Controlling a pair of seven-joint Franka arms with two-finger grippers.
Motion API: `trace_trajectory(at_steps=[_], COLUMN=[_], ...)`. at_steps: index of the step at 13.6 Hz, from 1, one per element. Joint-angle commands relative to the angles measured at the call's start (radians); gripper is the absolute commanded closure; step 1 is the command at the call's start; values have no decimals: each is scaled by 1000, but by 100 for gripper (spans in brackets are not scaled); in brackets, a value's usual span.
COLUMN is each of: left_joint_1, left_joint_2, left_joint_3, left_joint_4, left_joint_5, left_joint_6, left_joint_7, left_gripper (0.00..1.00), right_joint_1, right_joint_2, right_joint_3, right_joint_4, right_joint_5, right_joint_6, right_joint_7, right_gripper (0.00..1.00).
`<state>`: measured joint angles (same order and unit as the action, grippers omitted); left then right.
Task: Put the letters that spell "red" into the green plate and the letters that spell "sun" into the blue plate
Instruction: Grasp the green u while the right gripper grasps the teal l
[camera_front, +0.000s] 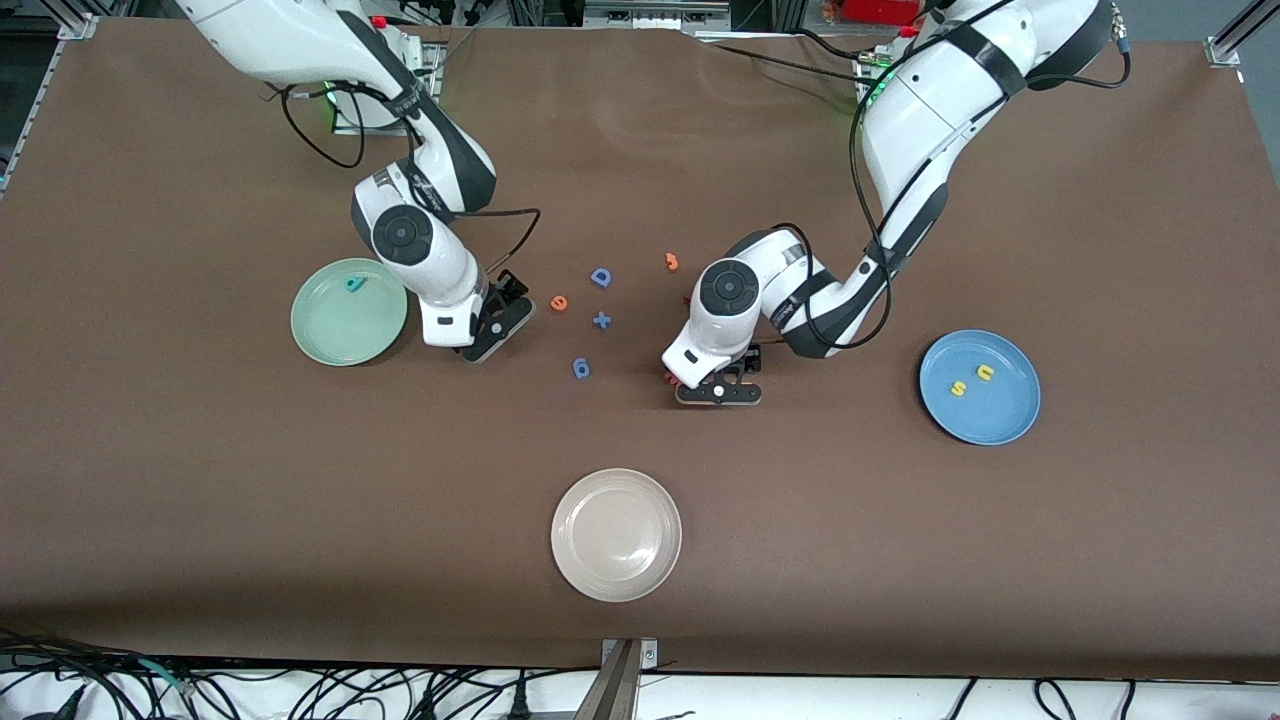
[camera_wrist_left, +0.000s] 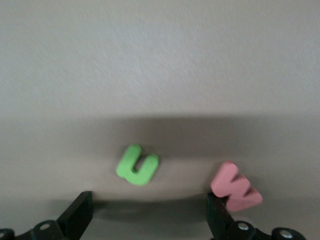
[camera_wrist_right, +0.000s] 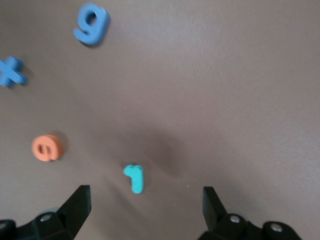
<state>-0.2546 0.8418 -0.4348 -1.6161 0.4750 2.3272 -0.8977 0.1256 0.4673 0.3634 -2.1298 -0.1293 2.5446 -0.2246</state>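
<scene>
Cream-white plate (camera_front: 616, 535) at lower centre of the frame. Higher up, toward the left arm's end, blue plate (camera_front: 1010, 415) holding yellow s (camera_front: 957, 388) and yellow arch (camera_front: 985, 372). Left gripper (camera_front: 718, 393) at mid-frame, spread wide, low over green arch (camera_wrist_left: 137, 165), with red w (camera_wrist_left: 236, 187) just beside. Right gripper (camera_front: 495, 330) likewise spread, over teal r (camera_wrist_right: 134, 178); orange e (camera_front: 559, 302) near on the bench (camera_front: 900, 560). Green plate (camera_front: 335, 335) holding teal d (camera_front: 354, 284).

Setting: robotics lab. Two white robot arms (camera_front: 420, 200) stand mounted along one edge of a bench (camera_front: 900, 560) covered with a brown cloth. Aluminium frame corners (camera_front: 1225, 45) show at the bench ends. Black cables (camera_front: 330, 690) lie bundled on the floor nearest the front camera, and more run along the arms. Nothing domestic in view.
</scene>
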Motion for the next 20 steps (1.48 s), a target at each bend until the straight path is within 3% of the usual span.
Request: trace_trajectory(at_steps=[1,7,8,9,10,11,13,16,20], left_joint_1=[11,32,34,34,32,34,34,37,52], left_joint_2=[25,22,22,22,20,20,19,19,17], left_joint_3=[22,21,21,21,21,21,21,21,19], left_joint_4=[19,16,13,12,12,12,12,10,10], left_joint_5=[83,94,94,94,94,93,88,86,83], left_joint_6=[12,11,11,11,9,9,8,6,1], left_joint_7=[-6,23,25,29,42,49,51,52,59], left_gripper=[0,2,7,26,52,69,88,99,99], right_joint_1=[-3,6,6,6,8,8,9,14,14], right_joint_2=[39,74,74,74,74,74,74,74,74], right_joint_3=[5,11,11,11,17,17,17,37,37], right_joint_4=[43,70,67,64,60,60,57,57,53], right_joint_5=[-26,-56,-56,-58,-56,-58,-56,-59,-61], right_joint_6=[2,2,2,2,-3,-4,-6,-12,-14], right_joint_7=[-50,-42,-44,-42,-41,-41,-32,42,44], right_gripper=[1,6,11,31,50,51,51,51,54])
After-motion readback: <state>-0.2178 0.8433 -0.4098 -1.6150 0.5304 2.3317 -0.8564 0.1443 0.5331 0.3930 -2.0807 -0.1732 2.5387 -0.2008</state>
